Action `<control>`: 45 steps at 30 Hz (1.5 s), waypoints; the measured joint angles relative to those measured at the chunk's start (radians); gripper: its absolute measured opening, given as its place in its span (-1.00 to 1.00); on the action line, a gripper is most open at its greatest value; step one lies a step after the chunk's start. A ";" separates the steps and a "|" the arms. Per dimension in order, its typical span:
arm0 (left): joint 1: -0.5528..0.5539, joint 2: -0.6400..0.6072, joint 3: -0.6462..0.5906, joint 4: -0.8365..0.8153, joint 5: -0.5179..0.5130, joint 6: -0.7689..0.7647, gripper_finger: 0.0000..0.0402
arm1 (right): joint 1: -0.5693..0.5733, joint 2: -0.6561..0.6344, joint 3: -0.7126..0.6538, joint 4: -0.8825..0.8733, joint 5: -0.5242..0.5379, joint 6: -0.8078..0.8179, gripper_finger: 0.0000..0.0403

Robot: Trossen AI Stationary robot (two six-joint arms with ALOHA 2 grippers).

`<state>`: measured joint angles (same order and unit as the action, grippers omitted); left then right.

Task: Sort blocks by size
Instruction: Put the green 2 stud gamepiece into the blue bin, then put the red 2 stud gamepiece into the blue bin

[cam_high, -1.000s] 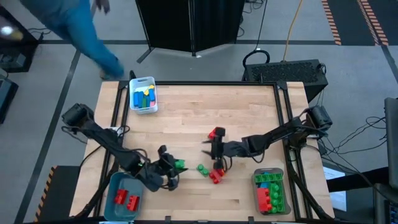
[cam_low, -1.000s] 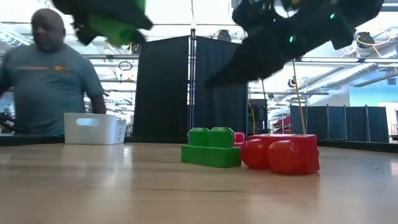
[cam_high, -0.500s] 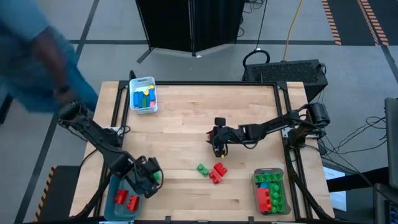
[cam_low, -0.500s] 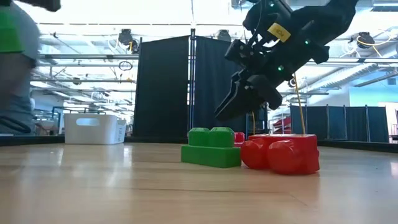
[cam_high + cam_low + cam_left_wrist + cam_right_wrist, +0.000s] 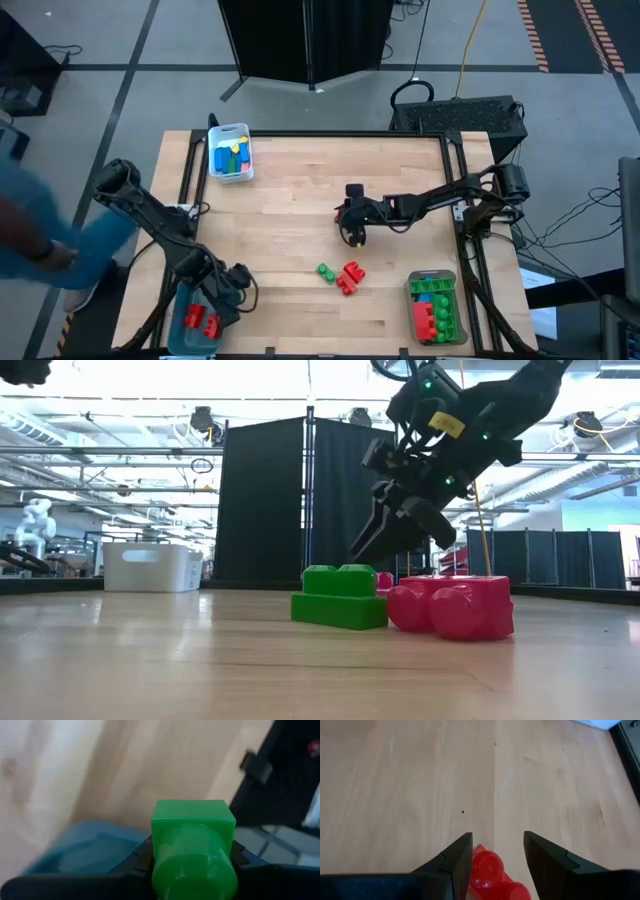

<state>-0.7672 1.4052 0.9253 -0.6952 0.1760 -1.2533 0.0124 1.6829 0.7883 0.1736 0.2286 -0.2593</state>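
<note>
1. Our left fingers [image 5: 145, 857] are clamping a green block [image 5: 192, 845] between them, its stud facing the wrist camera; the left gripper [image 5: 232, 288] is hanging at the edge of the teal bin [image 5: 188, 320], whose wall is showing just beyond the held block.
2. Inside that teal bin, beside our left fingers, two red blocks [image 5: 202, 322] are lying together.
3. Well away from both pairs of fingers, at the table's far left corner, a white bin [image 5: 230, 152] is holding blue, green and yellow blocks.
4. Between our two grippers, out on the wooden table [image 5: 300, 200], a small green block [image 5: 325, 271] is sitting just beside a cluster of red blocks [image 5: 349, 277]; from the low view they look almost touching.
5. Our right fingers [image 5: 457, 860] are standing apart with nothing gripped, and a lone red block [image 5: 490, 870] is lying on the wood in the gap between them; whether they are touching it we cannot tell. The right gripper [image 5: 352, 232] is hovering near mid-table.
6. Past our right fingers, at the near right corner, a clear bin [image 5: 434, 308] is holding red, green and blue blocks.
</note>
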 joint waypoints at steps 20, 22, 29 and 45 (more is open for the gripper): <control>-0.064 0.000 -0.001 -0.263 0.157 -0.199 -0.24 | -0.004 0.000 0.001 -0.032 -0.017 -0.147 -0.18; -0.072 0.000 -0.001 -0.278 0.158 -0.199 -0.15 | -0.007 0.000 0.001 -0.051 -0.056 -0.154 -0.18; -0.104 0.000 -0.001 -0.291 0.164 -0.199 0.12 | -0.021 0.000 0.002 -0.102 -0.098 -0.206 -0.18; -0.097 0.001 -0.001 -0.291 0.247 -0.206 0.19 | -0.160 0.003 0.055 -0.254 -0.235 -0.247 -0.18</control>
<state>-0.8642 1.4058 0.9245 -0.9859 0.4226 -1.4590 -0.1480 1.6859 0.8433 -0.0803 -0.0063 -0.5064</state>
